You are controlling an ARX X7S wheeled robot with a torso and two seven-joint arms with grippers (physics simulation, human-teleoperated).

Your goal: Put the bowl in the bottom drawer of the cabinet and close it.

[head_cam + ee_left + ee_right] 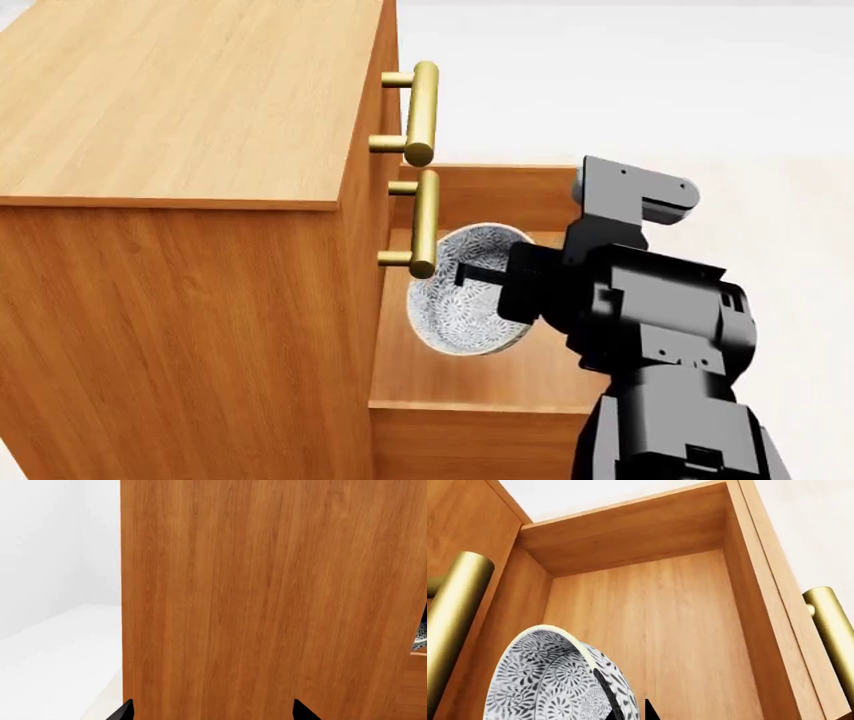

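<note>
Wood fills most of the left wrist view: it is the cabinet (267, 595) side, very close. Only two black fingertips (301, 711) of the left gripper (212, 711) peek in, spread wide with nothing between them. The head view does not show this arm at all.

The cabinet (174, 180) hides the bottom drawer's back part. The drawer (467, 400) is pulled out and its floor is bare. Its handle (830, 635) is cut off at the edge.

In its wrist view the right gripper (470, 275) is mostly hidden by the bowl. It pinches the bowl (465, 290) by the rim. The bowl hangs tilted on its side over the open drawer, just beside a brass handle (424, 222).
</note>
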